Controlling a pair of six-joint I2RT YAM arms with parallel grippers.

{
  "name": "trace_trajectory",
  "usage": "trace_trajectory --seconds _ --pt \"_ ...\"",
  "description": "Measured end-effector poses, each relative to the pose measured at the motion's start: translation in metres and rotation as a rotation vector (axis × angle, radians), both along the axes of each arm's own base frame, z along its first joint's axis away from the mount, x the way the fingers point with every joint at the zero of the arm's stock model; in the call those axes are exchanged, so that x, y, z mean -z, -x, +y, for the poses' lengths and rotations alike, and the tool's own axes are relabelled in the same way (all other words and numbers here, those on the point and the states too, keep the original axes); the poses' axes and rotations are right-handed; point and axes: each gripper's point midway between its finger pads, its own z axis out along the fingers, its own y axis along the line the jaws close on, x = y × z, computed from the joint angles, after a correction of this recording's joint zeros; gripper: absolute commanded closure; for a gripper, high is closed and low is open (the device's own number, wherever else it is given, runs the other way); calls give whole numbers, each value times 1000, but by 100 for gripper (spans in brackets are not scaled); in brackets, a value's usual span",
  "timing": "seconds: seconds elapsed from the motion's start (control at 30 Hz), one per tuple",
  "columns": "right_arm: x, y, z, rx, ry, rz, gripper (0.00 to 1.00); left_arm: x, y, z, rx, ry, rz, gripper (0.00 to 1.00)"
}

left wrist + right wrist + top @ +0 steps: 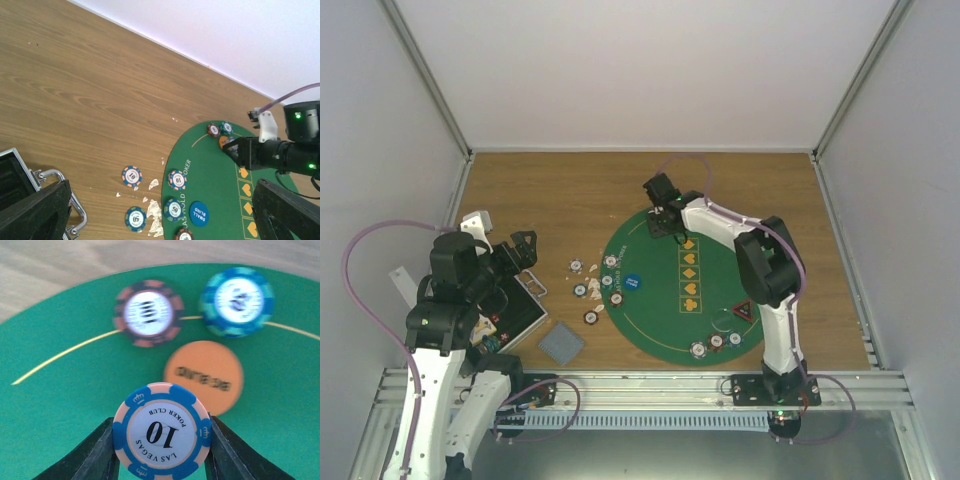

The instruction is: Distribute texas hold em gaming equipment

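Bench (570, 190): wood, walled on three sides. Mat (650, 335) lies right of centre. Case (525, 312) sits open at the left edge.

Left hand (523, 252): by the case's far side, fingers spread wide, nothing in them.

Right hand (666, 225): out at the mat's far rim, clenched on a 10 chip (161, 431), blue and pink. The chip is pinched by its edges, with its face to the wrist camera. Whether its lower edge touches the mat is hidden.

Cards (561, 345): grey stack on the bench, between the case and the mat's near-left rim.

Triangle marker (743, 311): on the mat, near right.

Blue disc (198, 213): mat, left part. Orange disc (204, 377): flat, just beyond the held chip.

Brown chip (148, 313) and teal chip (237, 301): flat, side by side past the orange disc, apart.

Loose chips (132, 176): on the bench, left of the mat.

Step, as judged: adding a third chip to the far seat. The next move calls for lowering onto bare green beside the orange disc, not onto it, tipping the chip flat, then letting go. Released on edge, it could roll.
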Motion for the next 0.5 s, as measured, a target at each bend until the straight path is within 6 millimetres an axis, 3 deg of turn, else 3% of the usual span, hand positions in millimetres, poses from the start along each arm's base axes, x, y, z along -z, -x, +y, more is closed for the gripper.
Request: trace_trajectory --seconds 0.23,0.5 --pt "-12 -26 -55 102 -8 -40 68 1 -1 1 -6 -3 3 1" --pt "-10 -44 -89 157 -19 -60 68 1 -1 2 -11 -1 6 1"
